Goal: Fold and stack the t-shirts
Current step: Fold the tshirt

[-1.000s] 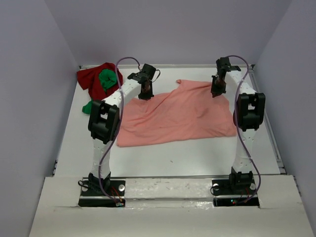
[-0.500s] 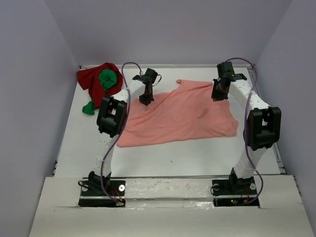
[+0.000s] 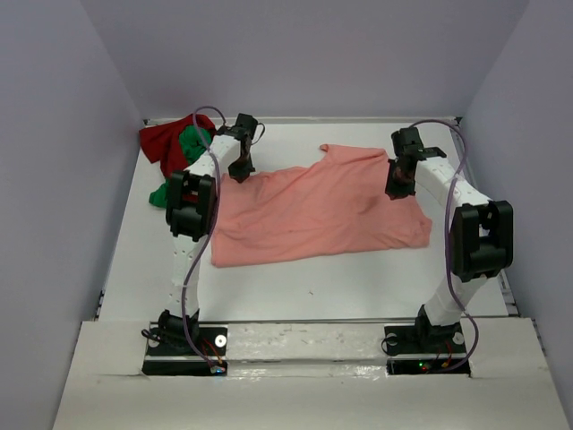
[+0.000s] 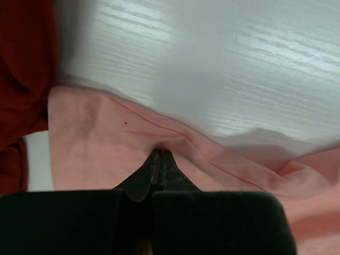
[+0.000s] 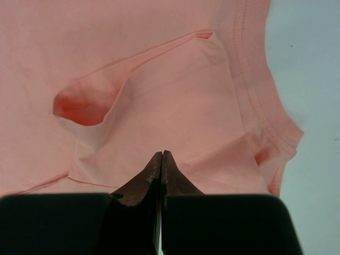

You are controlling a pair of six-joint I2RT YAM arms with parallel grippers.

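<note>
The salmon-pink t-shirt [image 3: 313, 210] lies spread across the middle of the table. My left gripper [image 3: 240, 168] is shut on its far left corner; in the left wrist view the cloth [image 4: 95, 143] puckers at the closed tips [image 4: 158, 153]. My right gripper [image 3: 398, 186] is shut above the shirt's far right part, and its tips [image 5: 161, 154] meet over pink cloth [image 5: 159, 69] near a ribbed hem [image 5: 265, 117]. The dark red t-shirt [image 3: 164, 143] lies bunched at the far left corner, with the bright green t-shirt [image 3: 190, 141] on it and partly hidden by my left arm.
A bit of green cloth [image 3: 159, 193] sticks out by the left wall. The dark red shirt [image 4: 21, 69] lies just left of my left gripper. White table [image 3: 313, 287] shows in front of the pink shirt. Walls close in the left, right and back.
My left gripper has moved left toward the red shirt and down onto the pink shirt's corner. My right gripper has shifted slightly nearer.
</note>
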